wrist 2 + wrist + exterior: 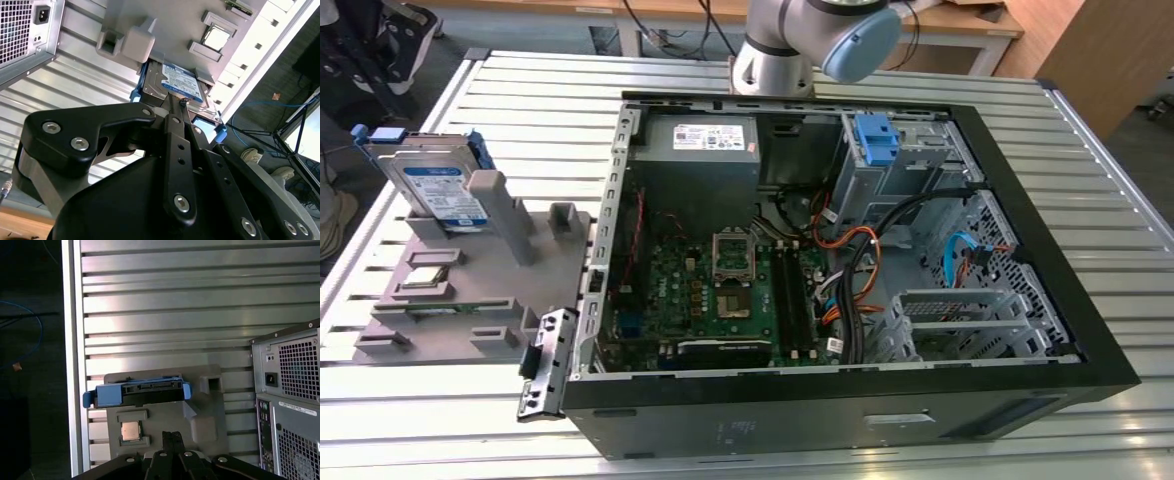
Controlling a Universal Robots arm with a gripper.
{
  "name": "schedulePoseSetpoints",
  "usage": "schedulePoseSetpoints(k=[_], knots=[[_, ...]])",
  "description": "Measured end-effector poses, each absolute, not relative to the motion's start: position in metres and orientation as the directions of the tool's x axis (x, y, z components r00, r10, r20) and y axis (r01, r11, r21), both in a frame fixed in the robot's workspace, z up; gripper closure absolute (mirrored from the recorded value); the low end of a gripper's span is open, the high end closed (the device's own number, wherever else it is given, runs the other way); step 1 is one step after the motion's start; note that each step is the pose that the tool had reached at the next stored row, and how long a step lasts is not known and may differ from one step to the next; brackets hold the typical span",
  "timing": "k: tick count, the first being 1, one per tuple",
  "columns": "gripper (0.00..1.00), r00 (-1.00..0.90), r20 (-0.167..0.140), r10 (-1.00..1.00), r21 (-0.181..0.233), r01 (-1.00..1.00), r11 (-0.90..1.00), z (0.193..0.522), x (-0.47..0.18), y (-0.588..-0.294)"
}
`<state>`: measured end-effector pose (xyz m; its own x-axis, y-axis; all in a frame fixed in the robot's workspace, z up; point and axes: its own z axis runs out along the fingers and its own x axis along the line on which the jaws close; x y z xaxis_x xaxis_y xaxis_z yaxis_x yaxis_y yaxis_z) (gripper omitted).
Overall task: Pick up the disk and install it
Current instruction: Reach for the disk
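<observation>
Disk (440,188), just 1, leans on 1 grey holder (467,292).

Arm and end-effector, appearance only.
Exterior view: silver-grey tubular robot arm (771,60) with a smooth metallic finish, carrying a pale blue rounded joint cap (861,45) on its shoulder-like joint housing. Second wrist view: black metal linkage gripper (175,102), matte, built from broad rounded link plates over a bulky black body. The plates are fixed with bright silver hex-socket screws (181,201), in pairs on the outer links. A narrow dark finger bar (176,145) has a row of small round holes. A grey metal block (30,175) sits under one plate. First wrist view: the same black links with silver screw heads (184,454).
</observation>
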<state>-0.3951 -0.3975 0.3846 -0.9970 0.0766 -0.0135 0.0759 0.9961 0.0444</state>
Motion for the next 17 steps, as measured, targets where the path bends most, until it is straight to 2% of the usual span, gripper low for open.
schedulePoseSetpoints(k=[17], knots=[[0.89,-0.996,-0.014,0.088,0.044,0.087,0.995,0.378,-0.412,-0.381]])
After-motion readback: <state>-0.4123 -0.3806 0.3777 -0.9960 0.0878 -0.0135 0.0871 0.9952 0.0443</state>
